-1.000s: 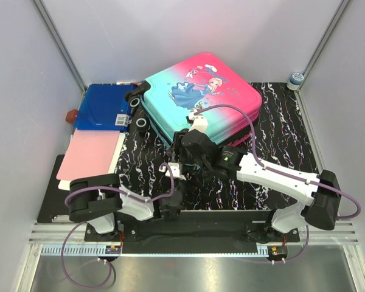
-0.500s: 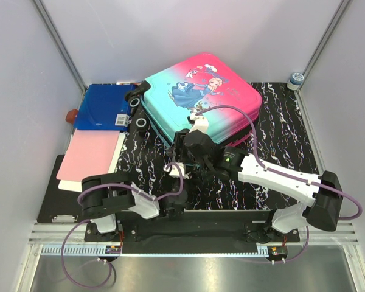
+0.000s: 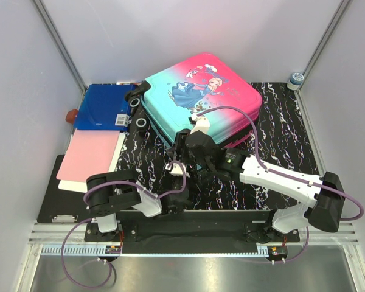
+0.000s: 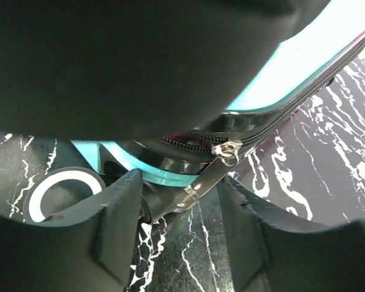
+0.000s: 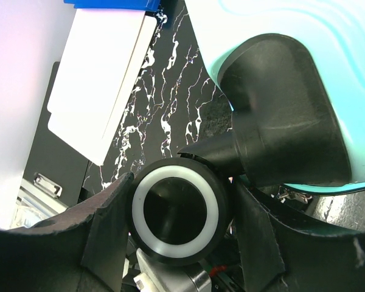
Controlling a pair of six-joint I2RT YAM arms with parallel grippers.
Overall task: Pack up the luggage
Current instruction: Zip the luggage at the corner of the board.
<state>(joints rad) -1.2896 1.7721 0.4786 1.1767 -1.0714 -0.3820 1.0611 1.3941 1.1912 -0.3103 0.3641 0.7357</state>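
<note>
The luggage (image 3: pixel 201 91), a pink-to-teal hard shell with a princess print, lies closed on the marbled mat. My right gripper (image 3: pixel 181 152) is at its near left corner. In the right wrist view it (image 5: pixel 181 185) is shut on a black wheel with a white ring (image 5: pixel 176 210), and both fingers press the wheel's sides. My left gripper (image 3: pixel 173 182) sits just below that corner. In the left wrist view the black zipper pull (image 4: pixel 204 179) hangs from the slider (image 4: pixel 226 149) into the gap between its jaws (image 4: pixel 181 182), which stand apart without clamping it.
A blue folder (image 3: pixel 103 109) lies left of the luggage, with a pink sheet (image 3: pixel 90 152) on a white board in front of it. A small red object (image 3: pixel 69 114) sits at the far left and a tape roll (image 3: pixel 296 78) at the back right corner. Another wheel (image 4: pixel 61 194) shows beside the left finger.
The left arm's elbow has swung right and its gripper has moved slightly down and right under the luggage's corner, the jaws narrowing around the zipper pull. The right gripper has not moved, still on the wheel.
</note>
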